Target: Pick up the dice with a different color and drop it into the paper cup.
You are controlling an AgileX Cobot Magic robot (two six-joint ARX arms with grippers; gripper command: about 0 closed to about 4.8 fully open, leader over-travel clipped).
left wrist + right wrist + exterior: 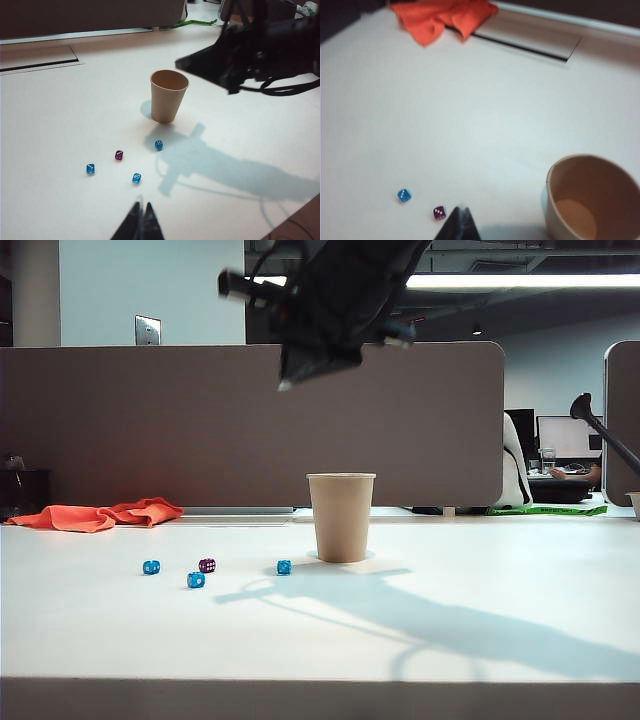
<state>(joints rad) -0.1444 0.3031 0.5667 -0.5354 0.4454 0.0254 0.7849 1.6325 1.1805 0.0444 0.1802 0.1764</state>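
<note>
Right wrist view shows the right gripper pressed together above the purple die; the left gripper looks pressed together too. Descending like this could knock the die away.

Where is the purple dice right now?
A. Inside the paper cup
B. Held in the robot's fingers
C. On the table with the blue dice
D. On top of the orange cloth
C. The purple dice sits on the white table among the three blue dice, left of the paper cup, whose inside looks empty in the right wrist view.
</note>
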